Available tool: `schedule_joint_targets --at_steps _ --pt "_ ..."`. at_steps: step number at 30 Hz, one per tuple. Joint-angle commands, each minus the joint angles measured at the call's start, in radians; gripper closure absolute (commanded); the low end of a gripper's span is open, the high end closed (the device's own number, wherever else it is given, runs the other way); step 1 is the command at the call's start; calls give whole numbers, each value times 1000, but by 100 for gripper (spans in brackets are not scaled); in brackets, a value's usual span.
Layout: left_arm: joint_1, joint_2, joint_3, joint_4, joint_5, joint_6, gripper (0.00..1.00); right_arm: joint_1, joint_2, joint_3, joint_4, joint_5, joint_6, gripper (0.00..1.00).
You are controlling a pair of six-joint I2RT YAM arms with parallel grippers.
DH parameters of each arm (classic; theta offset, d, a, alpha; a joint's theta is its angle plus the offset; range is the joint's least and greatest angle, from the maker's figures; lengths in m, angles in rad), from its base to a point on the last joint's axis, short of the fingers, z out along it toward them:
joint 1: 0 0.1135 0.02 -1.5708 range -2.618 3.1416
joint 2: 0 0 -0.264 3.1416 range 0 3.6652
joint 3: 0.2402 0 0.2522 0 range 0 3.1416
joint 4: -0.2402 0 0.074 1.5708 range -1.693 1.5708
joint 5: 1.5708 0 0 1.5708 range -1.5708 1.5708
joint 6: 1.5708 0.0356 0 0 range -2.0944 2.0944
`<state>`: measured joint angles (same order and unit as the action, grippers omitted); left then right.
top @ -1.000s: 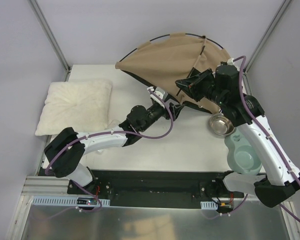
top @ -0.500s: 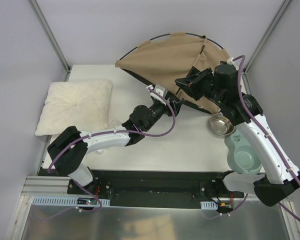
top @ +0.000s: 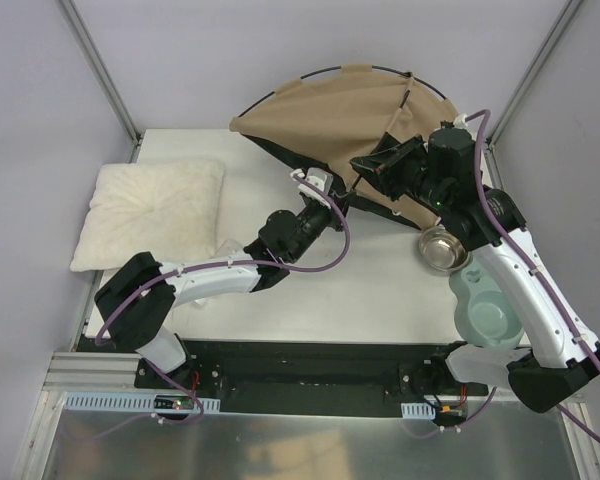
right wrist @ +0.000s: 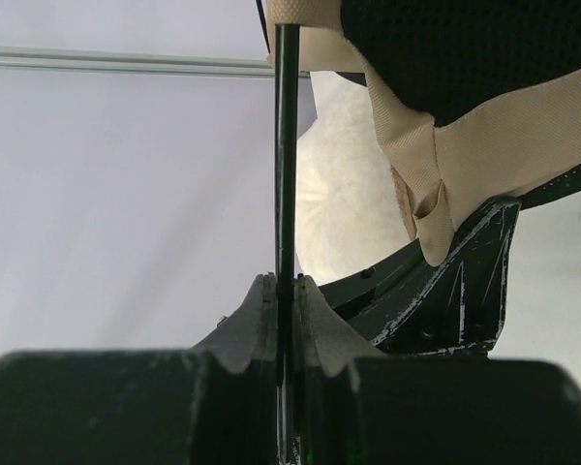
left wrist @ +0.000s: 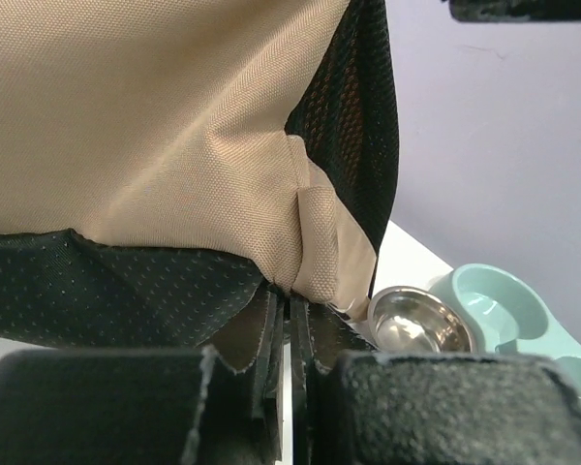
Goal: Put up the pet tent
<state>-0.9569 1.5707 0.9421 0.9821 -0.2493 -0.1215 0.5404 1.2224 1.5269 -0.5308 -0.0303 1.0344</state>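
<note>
Left gripper (top: 340, 204) and right gripper (top: 367, 166) both meet the pet tent (top: 325, 110), half-raised at the far right of the table (top: 380, 290). A cream pillow (top: 155, 210) lies left and a steel bowl (top: 442, 249) near right. Left wrist view: jaws clenched on the tan hem (left wrist: 315, 242). Right wrist view: jaws pinch a thin black pole (right wrist: 286, 145). I'd judge pole-seating is in hand; next, bend it home, minding the bowl.

Robot lab test cell: plain lilac-grey wall panels (top: 230, 40), aluminium frame struts (top: 99, 68), white table (top: 380, 295), black mounting plate (top: 310, 372).
</note>
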Motion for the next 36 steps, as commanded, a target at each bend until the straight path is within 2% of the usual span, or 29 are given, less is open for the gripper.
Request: schedule_joint_targets --at_steps 1,9,17,27,36 --pt "-11 -60 0 52 -33 -21 100 0 3 -14 28 24 -59 100" --pt "-11 -129 -55 49 21 -46 100 1 -69 -194 273 113 -157 100" --pt "-11 -182 -111 32 35 -52 100 1 -100 -306 459 234 -224 100" --pt "-6 -195 -126 40 76 -52 100 10 -38 -312 503 309 -286 100" --pt "-6 -198 -117 36 87 -50 100 76 2 -321 502 406 -379 100"
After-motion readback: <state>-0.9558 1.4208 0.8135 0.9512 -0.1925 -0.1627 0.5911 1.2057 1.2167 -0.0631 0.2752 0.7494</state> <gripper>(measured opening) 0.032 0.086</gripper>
